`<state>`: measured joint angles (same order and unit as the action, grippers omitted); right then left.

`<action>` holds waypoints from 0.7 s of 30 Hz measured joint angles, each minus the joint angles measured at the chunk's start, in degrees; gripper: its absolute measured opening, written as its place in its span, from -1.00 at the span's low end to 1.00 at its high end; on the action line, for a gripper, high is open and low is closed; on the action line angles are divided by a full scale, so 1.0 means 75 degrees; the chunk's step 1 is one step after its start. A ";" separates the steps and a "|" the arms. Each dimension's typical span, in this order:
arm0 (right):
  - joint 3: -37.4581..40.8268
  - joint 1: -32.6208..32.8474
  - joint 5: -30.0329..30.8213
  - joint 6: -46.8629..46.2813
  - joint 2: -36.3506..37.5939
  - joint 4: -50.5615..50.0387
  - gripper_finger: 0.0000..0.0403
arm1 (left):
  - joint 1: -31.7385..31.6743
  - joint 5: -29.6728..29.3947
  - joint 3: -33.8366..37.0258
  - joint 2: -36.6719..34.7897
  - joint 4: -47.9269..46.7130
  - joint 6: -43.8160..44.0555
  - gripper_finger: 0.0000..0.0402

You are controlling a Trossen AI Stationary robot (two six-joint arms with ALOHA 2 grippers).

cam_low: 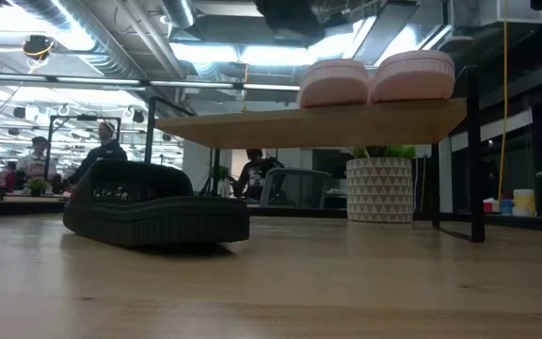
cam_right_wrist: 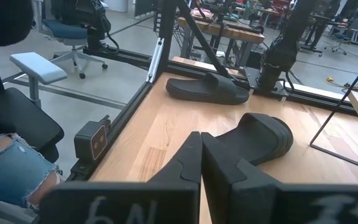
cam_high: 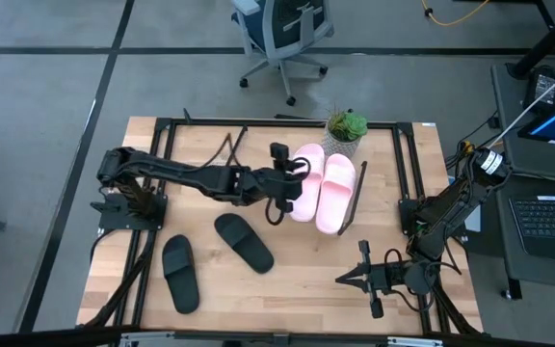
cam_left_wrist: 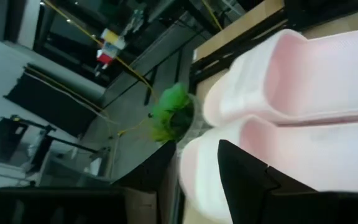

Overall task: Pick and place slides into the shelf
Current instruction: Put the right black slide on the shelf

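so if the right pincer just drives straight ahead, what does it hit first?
Probably the nearer black slide: it lies right past the shut right pincer in the wrist view. The other black slide lies beyond it. Depth is hard to judge.

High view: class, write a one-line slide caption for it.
Left gripper beside two pink slides on the shelf; two black slides wait on the table.

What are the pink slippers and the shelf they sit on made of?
The pink slides look like soft moulded foam or rubber: smooth, matte, with thick rounded edges and no seams. It could be either. The shelf has a pale wooden board top, with faint grain, on thin black legs that look like metal.
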<state>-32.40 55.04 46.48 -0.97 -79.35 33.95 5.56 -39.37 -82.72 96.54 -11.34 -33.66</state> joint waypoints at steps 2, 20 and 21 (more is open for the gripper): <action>0.0000 0.0000 0.0000 0.0000 0.0000 -0.0011 -0.96 | 0.0111 -0.0084 -0.0001 -0.0274 -0.0243 0.0032 -0.45; 0.0000 -0.0305 0.0000 -0.0029 0.0000 -0.0213 -0.96 | 0.0516 0.0491 0.0162 -0.2493 -0.4460 0.4070 -0.55; 0.0000 -0.0340 -0.0003 -0.0036 0.0000 -0.0218 -0.96 | 0.0574 0.0438 0.0264 -0.2493 -0.4438 0.4072 -0.55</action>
<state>-32.40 52.49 46.46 -1.24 -79.35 32.32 9.87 -36.08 -80.74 77.84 -44.63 -3.12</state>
